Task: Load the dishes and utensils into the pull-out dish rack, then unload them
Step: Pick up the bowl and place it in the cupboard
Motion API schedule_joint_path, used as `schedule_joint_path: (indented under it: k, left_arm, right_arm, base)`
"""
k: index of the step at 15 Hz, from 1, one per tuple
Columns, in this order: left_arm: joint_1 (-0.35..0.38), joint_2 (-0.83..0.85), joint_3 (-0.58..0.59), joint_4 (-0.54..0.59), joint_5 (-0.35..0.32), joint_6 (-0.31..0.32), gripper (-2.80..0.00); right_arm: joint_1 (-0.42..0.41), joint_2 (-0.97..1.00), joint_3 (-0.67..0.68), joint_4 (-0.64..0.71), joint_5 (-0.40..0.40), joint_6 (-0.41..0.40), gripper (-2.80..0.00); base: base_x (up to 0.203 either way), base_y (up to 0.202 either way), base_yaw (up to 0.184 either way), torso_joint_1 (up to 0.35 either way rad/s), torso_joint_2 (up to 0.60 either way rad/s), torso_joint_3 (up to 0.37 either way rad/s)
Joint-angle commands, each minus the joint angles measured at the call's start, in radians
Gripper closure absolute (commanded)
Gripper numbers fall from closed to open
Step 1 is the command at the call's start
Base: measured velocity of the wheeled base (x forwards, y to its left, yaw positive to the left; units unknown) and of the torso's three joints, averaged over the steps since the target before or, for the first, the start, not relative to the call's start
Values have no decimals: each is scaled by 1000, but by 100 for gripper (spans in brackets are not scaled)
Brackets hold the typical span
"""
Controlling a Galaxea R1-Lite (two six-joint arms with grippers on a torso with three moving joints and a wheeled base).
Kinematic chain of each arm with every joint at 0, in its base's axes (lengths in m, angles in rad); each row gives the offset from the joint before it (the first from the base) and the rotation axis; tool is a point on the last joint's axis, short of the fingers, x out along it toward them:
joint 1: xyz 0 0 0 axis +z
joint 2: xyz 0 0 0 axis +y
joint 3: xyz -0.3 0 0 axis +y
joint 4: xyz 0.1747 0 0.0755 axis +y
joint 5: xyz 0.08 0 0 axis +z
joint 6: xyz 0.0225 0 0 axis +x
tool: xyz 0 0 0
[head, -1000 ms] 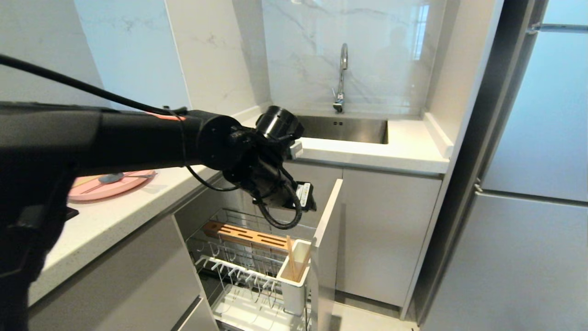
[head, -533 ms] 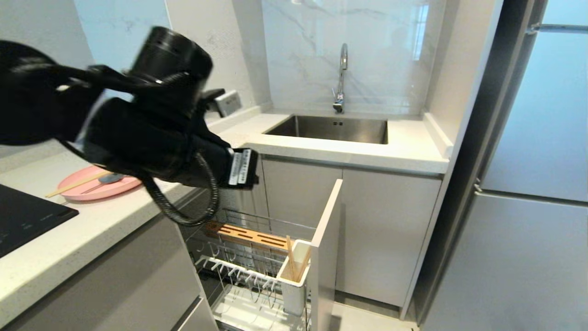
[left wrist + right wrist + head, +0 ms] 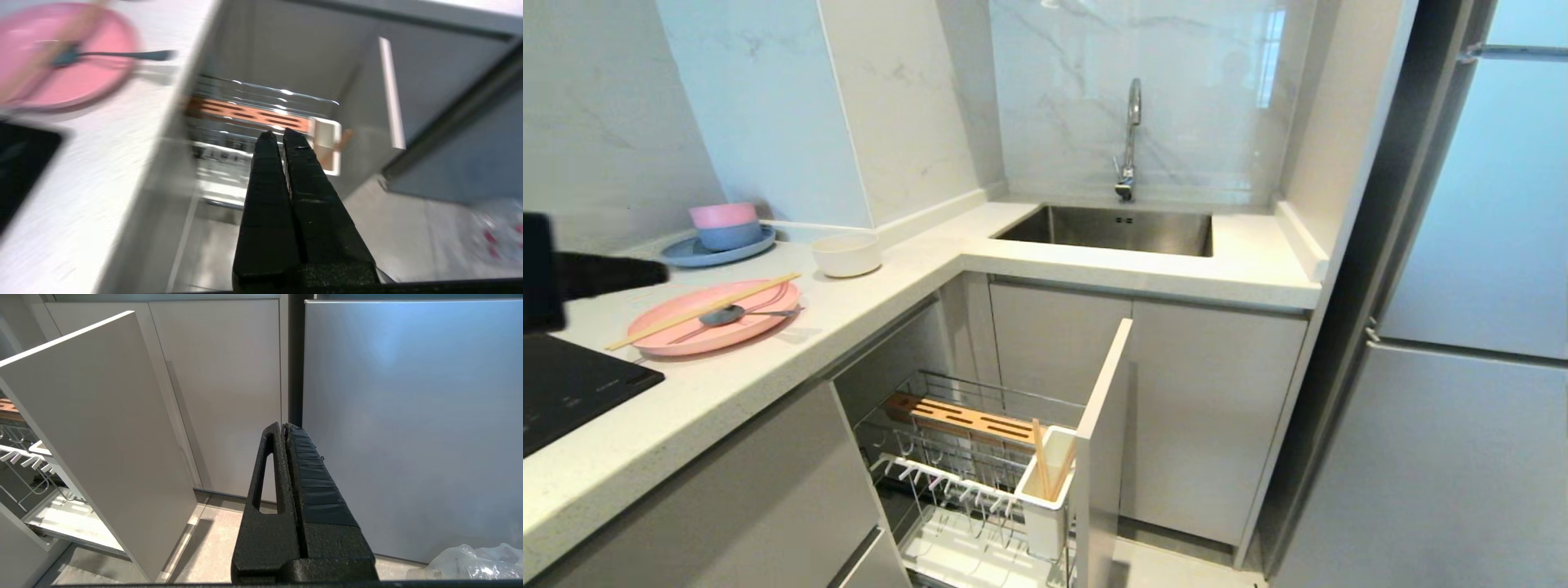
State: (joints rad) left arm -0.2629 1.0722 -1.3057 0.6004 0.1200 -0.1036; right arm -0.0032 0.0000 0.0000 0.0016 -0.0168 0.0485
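Standing pulled out below the counter [image 3: 866,318], the rack [image 3: 968,465] carries two chopsticks [image 3: 1039,457] upright in its white cup [image 3: 1045,490] at the front corner by the cabinet front. On the counter's left stretch, the pink plate [image 3: 715,318] bears another chopstick [image 3: 703,310] and the spoon [image 3: 739,314]; the bowl [image 3: 847,254] sits behind it, near the wall. Left gripper [image 3: 282,136], over the counter by the cooktop, and right gripper [image 3: 284,428], low by the fridge [image 3: 408,416], are both closed, empty.

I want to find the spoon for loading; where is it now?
In the head view, the dark grey spoon lies on the pink plate on the left counter, beside one chopstick.
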Motion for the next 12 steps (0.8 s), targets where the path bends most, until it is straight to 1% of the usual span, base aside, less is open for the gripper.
schedule_joint_path:
  k: [1, 3, 4, 6, 8, 9, 10, 12]
  left_arm:
    - [113, -208, 64, 3, -31, 30, 0]
    - [200, -384, 152, 5, -99, 76, 0]
    - [230, -481, 193, 8, -127, 94, 0]
    - [262, -655, 255, 15, -164, 127, 0]
    - [291, -787, 326, 20, -203, 162, 0]
    - [300, -826, 393, 7, -208, 180, 0]
    - [298, -851, 463, -38, -194, 190, 0]
    - [291, -882, 638, -195, -150, 209, 0]
  right_arm:
    - [0, 0, 2, 0, 0, 1, 0]
    - [0, 0, 2, 0, 0, 1, 0]
    - [0, 0, 2, 0, 0, 1, 0]
    - [0, 0, 2, 0, 0, 1, 0]
    - [0, 0, 2, 0, 0, 1, 0]
    - [0, 0, 2, 0, 0, 1, 0]
    - [0, 0, 2, 0, 0, 1, 0]
    - [0, 0, 2, 0, 0, 1, 0]
  base:
    - [0, 0, 0, 0, 0, 0]
    - [0, 0, 0, 0, 0, 0]
    - [0, 0, 0, 0, 0, 0]
    - [0, 0, 0, 0, 0, 0]
    - [0, 0, 0, 0, 0, 0]
    - [0, 0, 0, 0, 0, 0]
    - [0, 0, 0, 0, 0, 0]
    - [0, 0, 0, 0, 0, 0]
